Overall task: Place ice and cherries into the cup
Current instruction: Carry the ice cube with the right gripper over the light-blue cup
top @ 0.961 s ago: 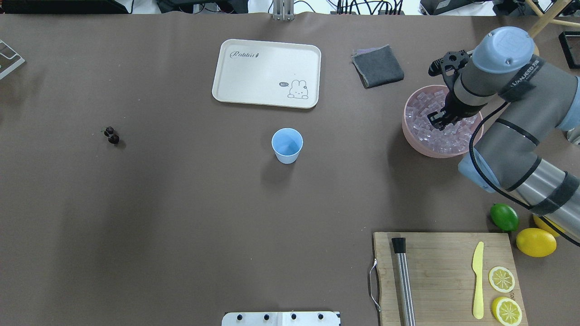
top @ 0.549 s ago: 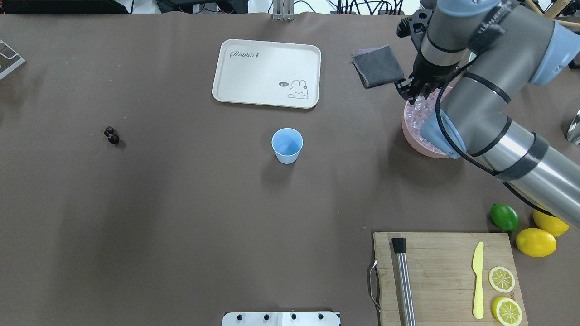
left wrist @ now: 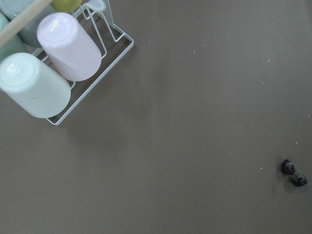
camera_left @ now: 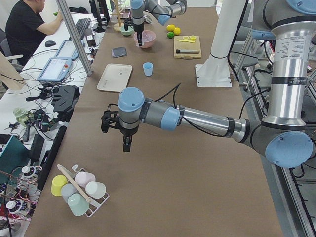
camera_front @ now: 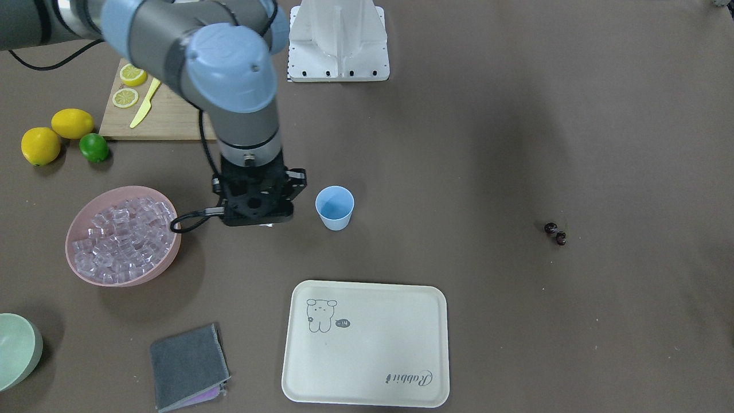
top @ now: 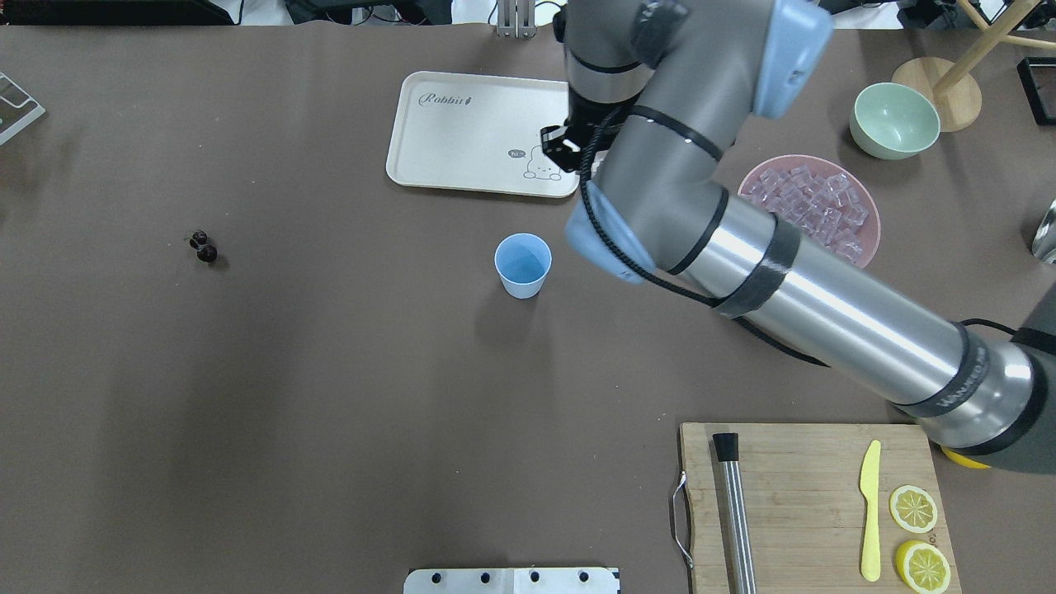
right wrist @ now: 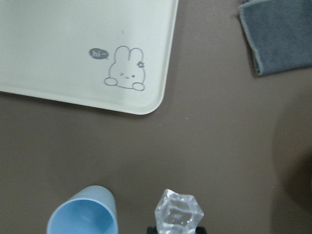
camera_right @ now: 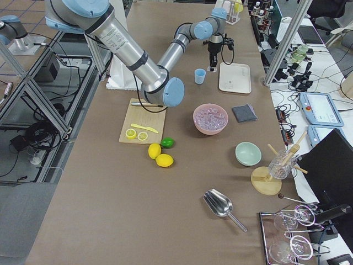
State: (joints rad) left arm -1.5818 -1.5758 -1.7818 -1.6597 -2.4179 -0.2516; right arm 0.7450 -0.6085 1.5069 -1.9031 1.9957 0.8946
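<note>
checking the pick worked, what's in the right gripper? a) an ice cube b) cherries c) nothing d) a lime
a: the right wrist view shows a clear ice cube pinched in the right gripper, beside the cup; the cherries lie far off.

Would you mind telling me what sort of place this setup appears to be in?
Probably a robotics lab staged as a drinks counter: an operator sits at a desk with tablets beside the table, which bears a cutting board, lemon slices and a bowl of ice.
</note>
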